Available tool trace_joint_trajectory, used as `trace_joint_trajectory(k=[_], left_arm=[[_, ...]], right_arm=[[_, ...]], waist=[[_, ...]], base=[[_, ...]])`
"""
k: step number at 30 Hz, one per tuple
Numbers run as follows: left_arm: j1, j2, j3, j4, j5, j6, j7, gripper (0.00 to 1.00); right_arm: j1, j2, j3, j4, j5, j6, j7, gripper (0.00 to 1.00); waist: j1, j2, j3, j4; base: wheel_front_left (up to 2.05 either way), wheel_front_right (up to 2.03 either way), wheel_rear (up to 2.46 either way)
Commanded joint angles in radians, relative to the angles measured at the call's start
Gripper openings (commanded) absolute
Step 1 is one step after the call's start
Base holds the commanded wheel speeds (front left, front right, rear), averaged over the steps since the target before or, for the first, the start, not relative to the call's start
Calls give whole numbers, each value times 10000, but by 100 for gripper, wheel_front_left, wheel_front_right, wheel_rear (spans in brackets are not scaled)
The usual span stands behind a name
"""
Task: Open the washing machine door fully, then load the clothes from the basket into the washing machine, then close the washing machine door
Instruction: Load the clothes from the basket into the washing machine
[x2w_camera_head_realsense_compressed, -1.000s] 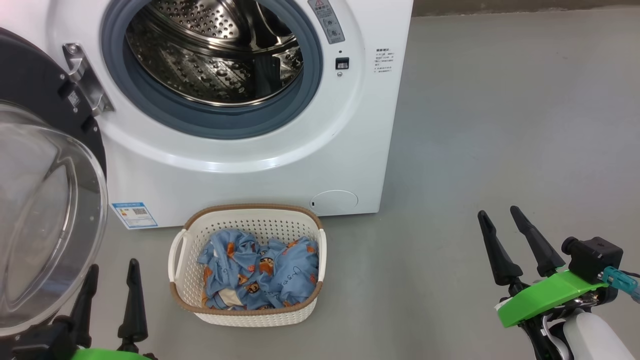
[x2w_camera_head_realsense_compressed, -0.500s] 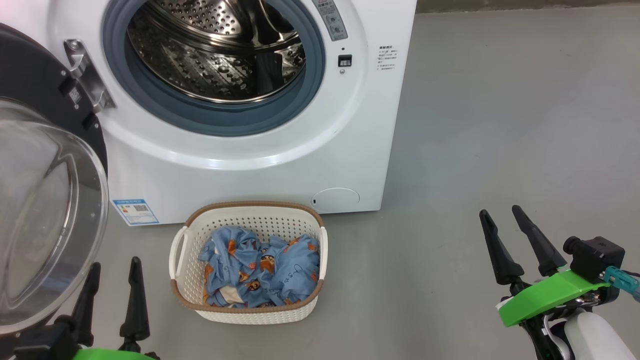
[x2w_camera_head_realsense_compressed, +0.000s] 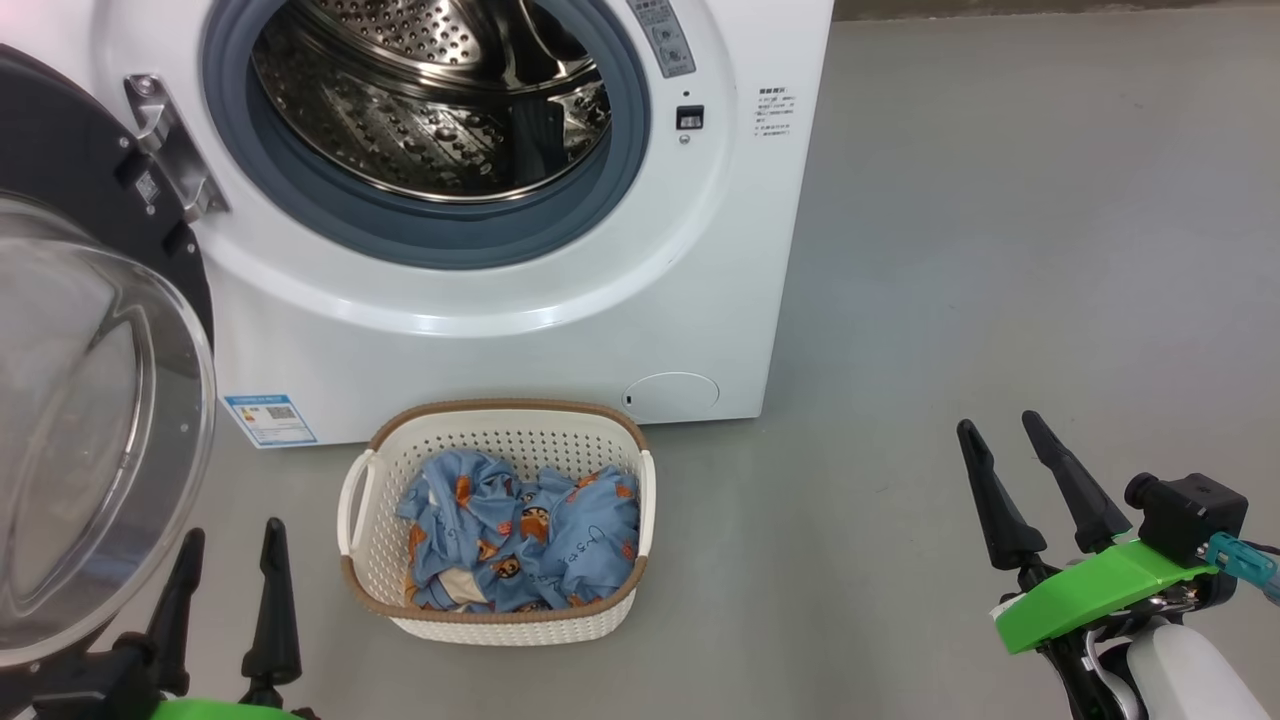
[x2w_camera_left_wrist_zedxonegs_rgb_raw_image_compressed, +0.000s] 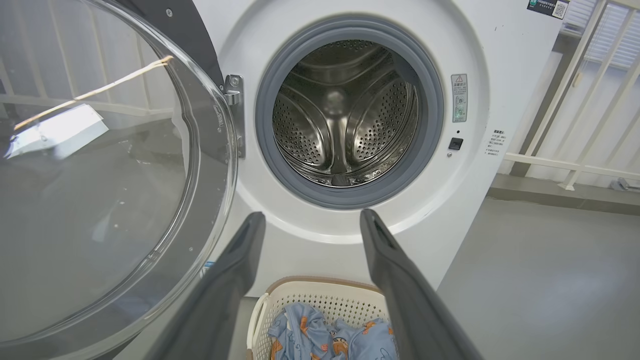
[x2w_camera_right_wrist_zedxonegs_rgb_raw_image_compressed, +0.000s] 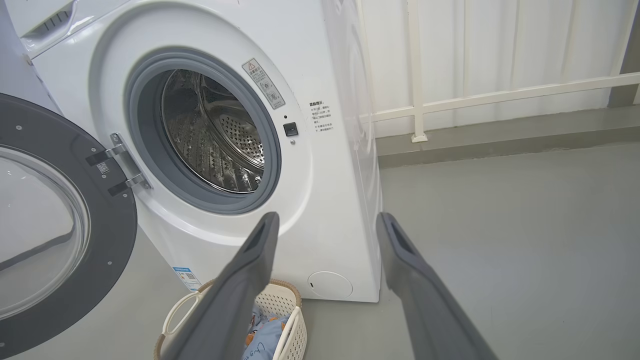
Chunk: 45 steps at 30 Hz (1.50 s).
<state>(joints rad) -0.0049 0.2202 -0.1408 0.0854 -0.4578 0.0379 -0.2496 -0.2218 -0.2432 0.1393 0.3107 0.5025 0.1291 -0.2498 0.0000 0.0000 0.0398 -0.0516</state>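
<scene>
Since a second ago the head camera has shifted slightly, so the washing machine (x2w_camera_head_realsense_compressed: 520, 350) and the basket (x2w_camera_head_realsense_compressed: 500, 408) sit a little higher in its frame; no item has changed place on the floor (x2w_camera_head_realsense_compressed: 1000, 250), and both pincers keep the same spread. Head view: the washing machine door (x2w_camera_head_realsense_compressed: 90, 420) is swung wide on its left-side hinge, its glass bowl facing the camera. The steel drum (x2w_camera_head_realsense_compressed: 430, 110) is exposed inside the grey-blue seal (x2w_camera_head_realsense_compressed: 430, 240). The basket stands on the floor just in front of the machine, below the opening, near the blue sticker (x2w_camera_head_realsense_compressed: 268, 420). The clothes (x2w_camera_head_realsense_compressed: 540, 545), blue with bear prints, lie bunched inside it. The left pincer (x2w_camera_head_realsense_compressed: 232, 530) is low at the left, fingers parted and empty, beside the door glass. The right pincer (x2w_camera_head_realsense_compressed: 998, 420) is well apart to the right, fingers parted and empty, over bare floor. Left wrist view: the left pincer (x2w_camera_left_wrist_zedxonegs_rgb_raw_image_compressed: 312, 214) is spread wide, holding nothing, aimed at the machine front below the drum mouth, with the basket and clothes beneath. Right wrist view: the right pincer (x2w_camera_right_wrist_zedxonegs_rgb_raw_image_compressed: 328, 215) is likewise spread and empty, the basket at lower left and a white railing (x2w_camera_right_wrist_zedxonegs_rgb_raw_image_compressed: 500, 95) behind the machine.
</scene>
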Motion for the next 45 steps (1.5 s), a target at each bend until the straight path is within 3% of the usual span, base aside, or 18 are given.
trace_joint_trajectory(k=[1, 16, 45], left_arm=[[-378, 186, 392, -174, 133, -67, -122, 100], [-419, 200, 305, -28, 171, -68, -122, 100], [-600, 292, 185, -55, 51, 61, -90, 100]], right_arm=[[-33, -50, 158, -231, -71, 16, -120, 100], [-30, -30, 185, -248, -74, 16, -120, 100], [-83, 70, 66, -305, -47, 16, -120, 100]], waist=[[0, 0, 1, 8], [0, 0, 27, 50], [0, 0, 360, 161]], base=[[0, 0, 0], [12, -12, 0], [90, -90, 0]])
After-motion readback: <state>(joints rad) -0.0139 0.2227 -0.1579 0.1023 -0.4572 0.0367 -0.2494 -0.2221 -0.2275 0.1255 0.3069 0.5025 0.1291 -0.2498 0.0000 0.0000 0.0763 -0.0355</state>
